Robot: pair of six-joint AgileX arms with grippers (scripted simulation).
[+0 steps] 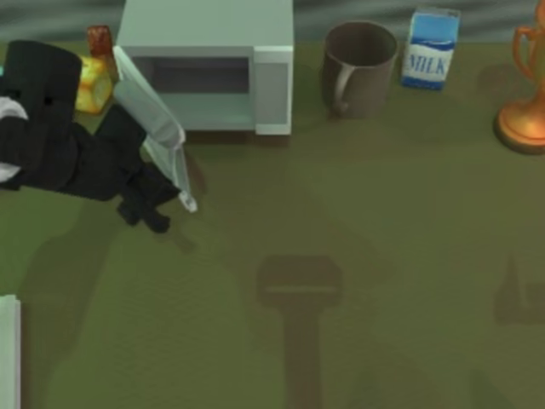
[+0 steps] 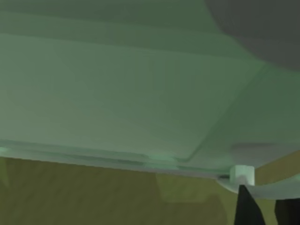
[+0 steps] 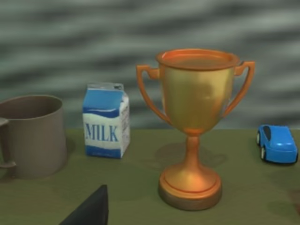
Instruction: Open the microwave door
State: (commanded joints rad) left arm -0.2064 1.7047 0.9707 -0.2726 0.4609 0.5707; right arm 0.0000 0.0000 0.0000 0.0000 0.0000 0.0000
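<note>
The microwave door [image 1: 152, 128] stands swung wide from the microwave [image 1: 207, 64] at the table's eleven o'clock — my left gripper [image 1: 162, 203] at its handle end, grip state indiscernible. The right arm, parked, faces a trophy [image 3: 194, 126].

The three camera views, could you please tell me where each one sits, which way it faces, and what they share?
Top view: above the table, looking down on the microwave, its open microwave door, and the left gripper at the door's free edge.
Left wrist view: on the left arm, close up to the door panel; dark fingertips sit by the handle.
Right wrist view: on the right arm, facing the trophy, milk carton, mug and blue toy car.
Shared: trophy, milk carton and mug also appear in the top view.
</note>
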